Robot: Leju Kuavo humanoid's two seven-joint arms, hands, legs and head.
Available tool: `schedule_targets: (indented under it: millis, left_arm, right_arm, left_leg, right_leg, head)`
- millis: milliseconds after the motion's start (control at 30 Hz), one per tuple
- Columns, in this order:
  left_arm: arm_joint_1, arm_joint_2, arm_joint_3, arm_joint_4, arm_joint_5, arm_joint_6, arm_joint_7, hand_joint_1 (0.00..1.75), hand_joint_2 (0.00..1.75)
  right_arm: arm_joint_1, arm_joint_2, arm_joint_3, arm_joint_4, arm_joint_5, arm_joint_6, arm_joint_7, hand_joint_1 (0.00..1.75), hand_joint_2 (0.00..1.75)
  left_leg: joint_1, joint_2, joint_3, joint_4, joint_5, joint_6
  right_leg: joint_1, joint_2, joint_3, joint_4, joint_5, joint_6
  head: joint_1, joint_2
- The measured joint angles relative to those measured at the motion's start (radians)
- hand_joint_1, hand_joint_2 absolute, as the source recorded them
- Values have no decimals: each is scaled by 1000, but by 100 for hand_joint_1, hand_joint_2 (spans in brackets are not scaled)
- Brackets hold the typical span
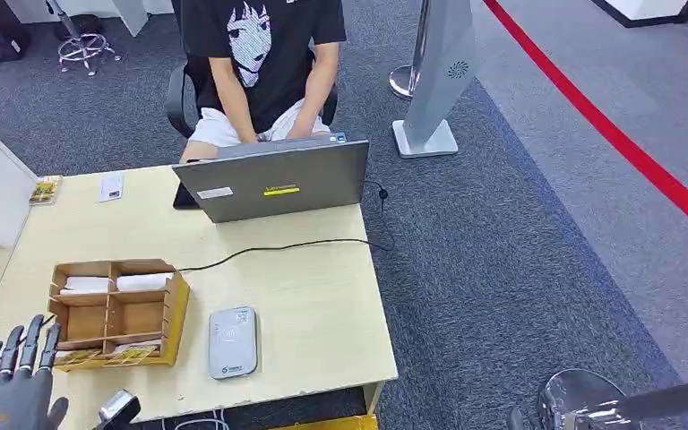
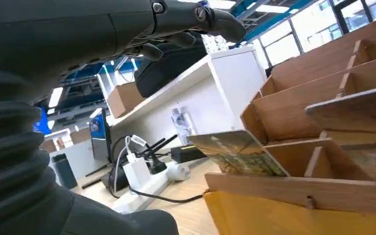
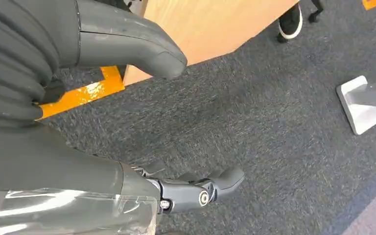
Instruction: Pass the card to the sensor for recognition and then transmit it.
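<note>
The grey card sensor (image 1: 233,342) lies flat near the table's front edge, just right of a wooden organizer (image 1: 116,312). Patterned cards (image 1: 107,355) stick out of the organizer's front slots; in the left wrist view one card (image 2: 240,152) juts from a slot close ahead of my hand. My left hand (image 1: 16,378) hovers at the table's front left corner, left of the organizer, fingers spread and holding nothing (image 2: 78,39). My right hand (image 3: 78,161) hangs over the carpet beside the table, thumb and fingers apart, with nothing in it.
A person sits behind a grey laptop (image 1: 273,179) at the table's far side. A black cable (image 1: 269,249) crosses the table middle. Two small cards (image 1: 45,190) lie at the far left. A sign stand (image 1: 430,90) rises from the carpet at right.
</note>
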Motion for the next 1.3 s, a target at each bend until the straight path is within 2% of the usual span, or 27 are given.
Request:
schedule_targets:
  millis: [533, 1100, 1300]
  left_arm:
    - [-7, 5, -148, 0, 23, -9, 60, 0, 175]
    - [-8, 13, -161, 0, 47, -12, 69, 0, 175]
    - [-9, 13, -163, 0, 57, -34, 47, 0, 175]
  right_arm:
    - [-20, 0, -21, 19, 21, 11, -8, 0, 175]
    - [-23, 0, -26, 20, 19, 10, -7, 0, 175]
    - [-25, 0, -28, 22, 22, 11, -8, 0, 175]
  left_leg:
    - [0, 0, 0, 0, 0, 0]
    - [0, 0, 0, 0, 0, 0]
    - [0, 0, 0, 0, 0, 0]
  right_leg:
    - [0, 0, 0, 0, 0, 0]
    - [0, 0, 0, 0, 0, 0]
    - [0, 0, 0, 0, 0, 0]
  head:
    - [0, 0]
    - [0, 0]
    - [0, 0]
